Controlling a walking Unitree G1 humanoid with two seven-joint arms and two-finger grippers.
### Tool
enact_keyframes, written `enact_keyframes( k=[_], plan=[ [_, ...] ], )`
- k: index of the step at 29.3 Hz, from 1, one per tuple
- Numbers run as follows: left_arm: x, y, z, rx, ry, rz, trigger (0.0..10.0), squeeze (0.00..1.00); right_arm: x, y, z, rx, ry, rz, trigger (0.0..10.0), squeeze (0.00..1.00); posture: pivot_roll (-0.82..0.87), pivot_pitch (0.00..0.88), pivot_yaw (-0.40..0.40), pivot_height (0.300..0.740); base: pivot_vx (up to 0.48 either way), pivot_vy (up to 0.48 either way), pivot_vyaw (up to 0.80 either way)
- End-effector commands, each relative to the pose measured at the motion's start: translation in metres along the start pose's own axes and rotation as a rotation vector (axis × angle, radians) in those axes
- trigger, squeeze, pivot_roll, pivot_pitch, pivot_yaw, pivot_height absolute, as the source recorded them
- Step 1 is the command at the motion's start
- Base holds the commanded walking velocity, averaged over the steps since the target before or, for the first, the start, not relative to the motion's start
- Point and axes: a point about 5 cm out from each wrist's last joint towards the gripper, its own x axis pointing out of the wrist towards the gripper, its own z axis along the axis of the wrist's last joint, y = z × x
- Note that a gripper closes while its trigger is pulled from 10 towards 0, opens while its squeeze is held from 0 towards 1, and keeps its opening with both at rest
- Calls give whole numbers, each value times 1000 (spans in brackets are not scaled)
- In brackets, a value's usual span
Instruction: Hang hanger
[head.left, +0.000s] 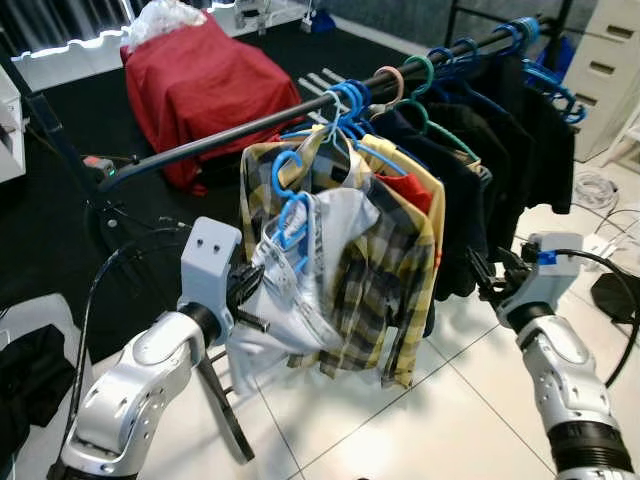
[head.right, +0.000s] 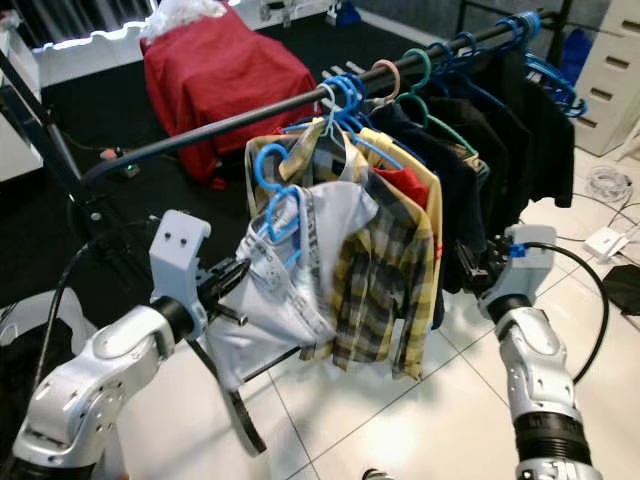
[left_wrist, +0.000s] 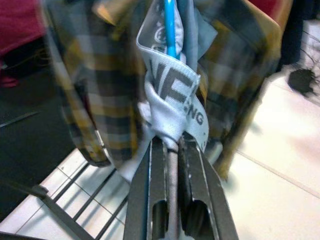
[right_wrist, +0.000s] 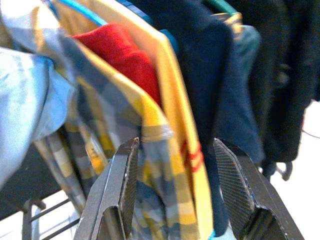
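Blue hanger (head.left: 290, 205) w/ grey garment (head.left: 300, 275) not yet on rail (head.left: 250, 128); hook sits below it. Left gripper (head.left: 243, 290) pinches garment hem. Right gripper (right_wrist: 180, 185) spread, empty, near plaid shirt (head.left: 385, 270). Left: lift, hook on.

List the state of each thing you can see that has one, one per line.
Left pincer: shut on the grey garment.
Right pincer: open, beside the plaid shirt.
Grey garment: on a blue hanger, not yet on the rail.
Plaid shirt: hanging from the rail.
Dark clothes: hanging.
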Motion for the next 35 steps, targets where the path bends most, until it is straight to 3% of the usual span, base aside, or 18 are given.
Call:
enact_keyframes(
  k=[1,6,9,12,21,27,35],
  plan=[
    [6,5,0,-20,4,87,10000,0,-2,12,-5,6,10,49,10000,0,-60,145,78,740,0,0,431],
    [14,2,3,-37,-12,115,10000,0,-2,17,-6,14,5,70,10000,0,-70,145,81,740,0,0,564],
    [25,1,19,-72,-81,170,10000,0,-2,19,-4,21,2,60,10000,0,-80,145,87,740,0,0,144],
    [25,2,23,-74,-93,187,10000,0,-2,18,-5,23,4,53,10000,0,-78,145,88,740,0,0,0],
    [26,10,16,-80,-51,300,10000,0,-1,17,-7,20,19,18,10000,0,-79,146,88,740,0,0,0],
    [28,22,6,-60,11,446,10000,0,-2,12,-6,11,24,-28,10000,0,-86,143,91,740,0,0,0],
    [34,23,11,-91,-17,489,10000,0,-2,12,-6,12,29,-39,10000,0,-91,139,91,740,0,0,0]
  ],
)
